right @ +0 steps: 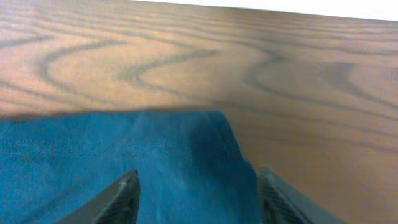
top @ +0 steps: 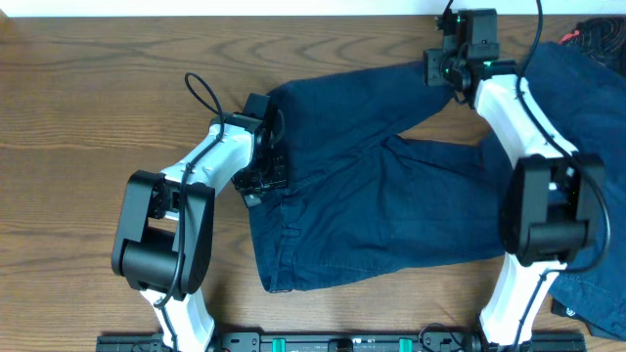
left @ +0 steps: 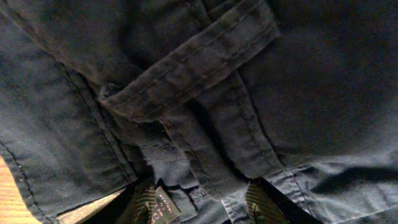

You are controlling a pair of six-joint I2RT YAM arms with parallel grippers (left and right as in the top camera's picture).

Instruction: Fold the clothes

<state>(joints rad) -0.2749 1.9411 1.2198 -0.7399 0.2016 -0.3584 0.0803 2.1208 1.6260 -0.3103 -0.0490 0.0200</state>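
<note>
Left gripper fingers spread over shorts waistband; right gripper fingers spread astride leg hem on table.

Matt navy cloth shorts on wood-grain table.

Wood-grain table with navy shorts and another navy garment

We see a pair of dark navy shorts spread mostly flat across the wooden table, with the waist end to the left. One leg angles up toward the far edge, its corner lying flat on the wood. Close up, a stitched band is folded over at the waist beside a small label. A second navy garment lies rumpled at the right side
</note>
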